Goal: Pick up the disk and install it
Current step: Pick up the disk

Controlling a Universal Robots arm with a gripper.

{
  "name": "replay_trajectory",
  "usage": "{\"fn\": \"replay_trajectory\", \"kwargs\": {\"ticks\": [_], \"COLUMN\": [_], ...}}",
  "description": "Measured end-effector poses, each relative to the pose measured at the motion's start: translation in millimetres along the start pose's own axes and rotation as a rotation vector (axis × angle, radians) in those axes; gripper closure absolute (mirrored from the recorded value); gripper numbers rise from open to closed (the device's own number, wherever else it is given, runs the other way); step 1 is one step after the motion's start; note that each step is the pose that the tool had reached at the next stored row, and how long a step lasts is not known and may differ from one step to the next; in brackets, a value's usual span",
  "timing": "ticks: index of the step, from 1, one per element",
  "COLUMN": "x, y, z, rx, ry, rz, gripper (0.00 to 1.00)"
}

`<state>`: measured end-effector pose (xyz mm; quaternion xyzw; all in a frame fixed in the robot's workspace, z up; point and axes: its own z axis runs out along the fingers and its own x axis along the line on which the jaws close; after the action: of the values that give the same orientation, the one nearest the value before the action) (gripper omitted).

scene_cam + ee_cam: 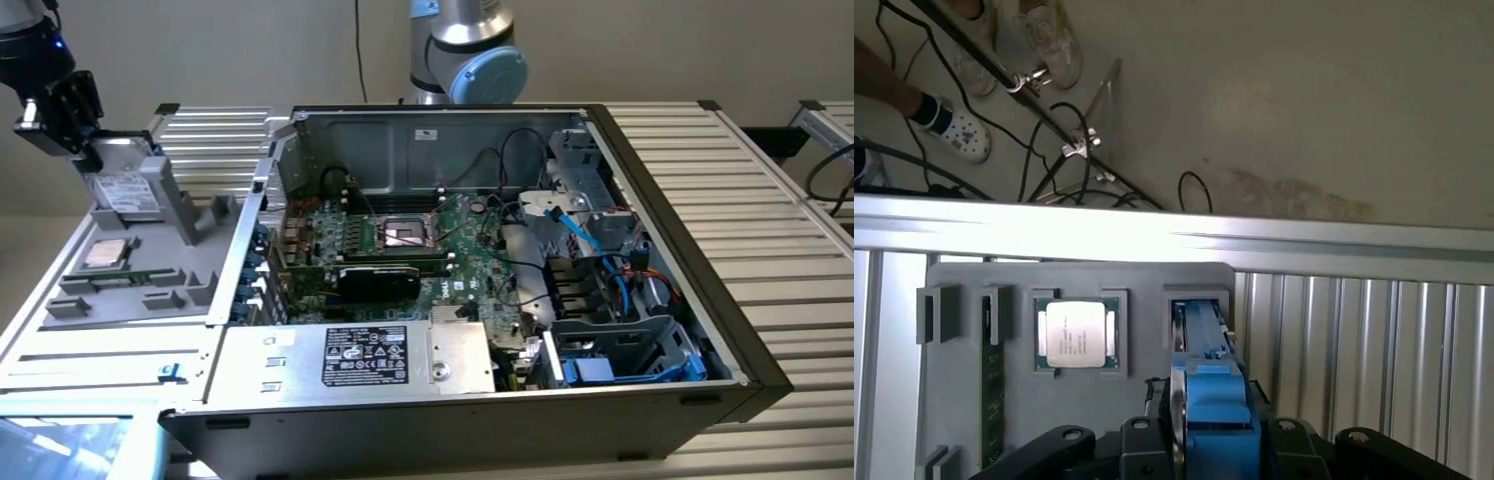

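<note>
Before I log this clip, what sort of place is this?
Probably a robotics lab bench set up for PC assembly: an open computer case with its motherboard exposed, a grey parts tray holding the disk and a CPU chip, and a robot arm behind.

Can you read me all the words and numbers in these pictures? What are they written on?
Nothing here can be read for sure.
White label on the disk: print too small to read.
Black label on the power-supply box: white print and signs, too blurred.
Top of the CPU chip: faint print, unreadable.
Small sticker inside the computer case: too small.
</note>
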<state>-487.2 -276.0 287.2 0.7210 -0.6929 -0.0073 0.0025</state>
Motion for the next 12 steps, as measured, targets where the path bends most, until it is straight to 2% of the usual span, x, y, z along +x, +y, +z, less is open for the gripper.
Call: {"fn": "replay_trajectory", "kwargs": {"ticks": [6, 12], "x": [0.0, -0.1], "y": [0.0, 0.2], "z": [-2.9, -10.9], "rx": [0.0004, 0.0002], "ry": [0.0, 0.0001], "rz": [0.0, 0.0], "gripper": [0.61, 0.61]}}
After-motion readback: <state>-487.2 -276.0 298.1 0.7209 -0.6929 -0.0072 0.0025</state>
